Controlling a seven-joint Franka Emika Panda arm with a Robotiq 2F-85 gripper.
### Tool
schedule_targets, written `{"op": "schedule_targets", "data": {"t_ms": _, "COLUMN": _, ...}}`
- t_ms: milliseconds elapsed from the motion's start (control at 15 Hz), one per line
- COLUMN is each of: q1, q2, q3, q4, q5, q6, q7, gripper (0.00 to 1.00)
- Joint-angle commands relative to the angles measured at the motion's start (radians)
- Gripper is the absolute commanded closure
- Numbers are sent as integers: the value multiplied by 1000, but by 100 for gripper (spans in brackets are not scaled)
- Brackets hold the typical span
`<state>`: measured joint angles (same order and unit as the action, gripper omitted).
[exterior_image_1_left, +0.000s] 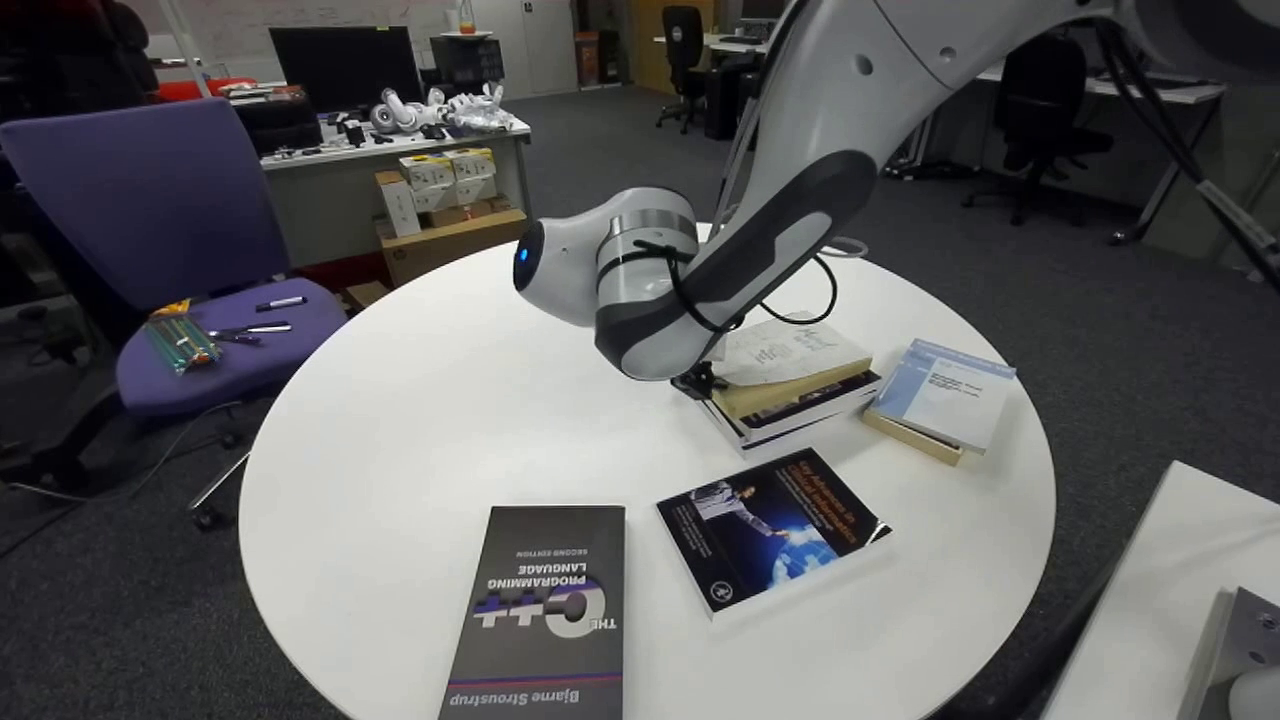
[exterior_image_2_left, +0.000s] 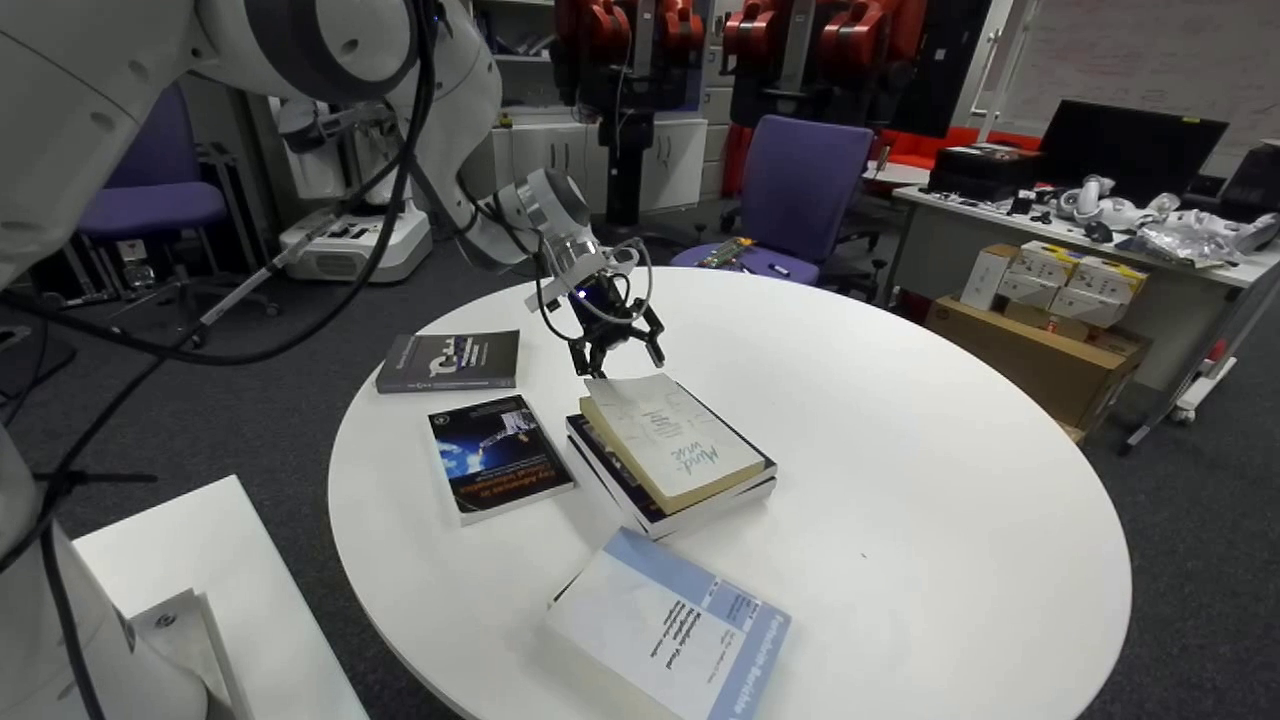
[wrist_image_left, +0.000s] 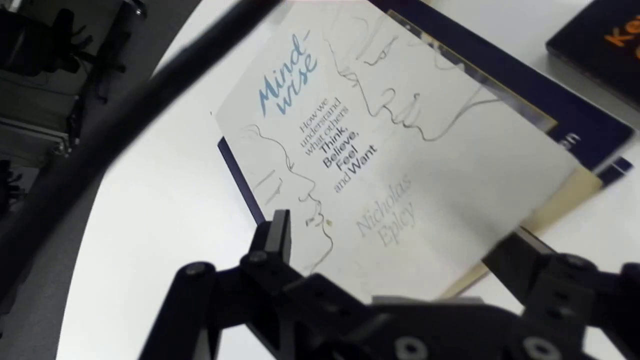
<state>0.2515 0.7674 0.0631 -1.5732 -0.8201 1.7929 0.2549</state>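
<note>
My gripper (wrist_image_left: 400, 245) is open, its fingers spread wide apart with nothing held between them. Behind the gap in the wrist view lies the pale Mindwise book (wrist_image_left: 400, 155); one finger (wrist_image_left: 515, 260) overlaps the edge of its cover there, and whether it touches I cannot tell. That book tops a stack, over a dark blue book (wrist_image_left: 545, 100) with white pages. In an exterior view the gripper (exterior_image_2_left: 622, 362) hangs at the end of the stack farther from that camera, just beyond the Mindwise book (exterior_image_2_left: 680, 430). The wrist mostly hides the gripper (exterior_image_1_left: 700, 382) in an exterior view.
A black Key Advances book (exterior_image_1_left: 775, 530) and a dark grey C++ book (exterior_image_1_left: 545, 600) lie on the round white table (exterior_image_1_left: 430, 420). A blue and white book (exterior_image_1_left: 950, 390) rests on another beside the stack. A thick dark cable (wrist_image_left: 115, 120) crosses the wrist view.
</note>
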Motion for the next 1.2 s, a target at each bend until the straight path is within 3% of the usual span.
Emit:
{"op": "schedule_targets", "data": {"t_ms": 0, "q1": -25, "q2": -181, "q3": 45, "q4": -108, "q5": 95, "q6": 99, "q7": -6, "gripper": 0}}
{"op": "schedule_targets", "data": {"t_ms": 200, "q1": -25, "q2": -290, "q3": 51, "q4": -116, "q5": 175, "q6": 161, "q7": -1, "gripper": 0}}
{"op": "schedule_targets", "data": {"t_ms": 667, "q1": -58, "q2": -541, "q3": 53, "q4": -110, "q5": 519, "q6": 186, "q7": -31, "gripper": 0}}
{"op": "schedule_targets", "data": {"t_ms": 933, "q1": -91, "q2": -569, "q3": 45, "q4": -118, "q5": 718, "q6": 281, "q7": -1, "gripper": 0}}
{"op": "schedule_targets", "data": {"t_ms": 1000, "q1": -64, "q2": -535, "q3": 42, "q4": -54, "q5": 649, "q6": 203, "q7": -5, "gripper": 0}}
{"op": "schedule_targets", "data": {"t_ms": 1133, "q1": -77, "q2": -538, "q3": 39, "q4": -69, "q5": 691, "q6": 237, "q7": -5, "gripper": 0}}
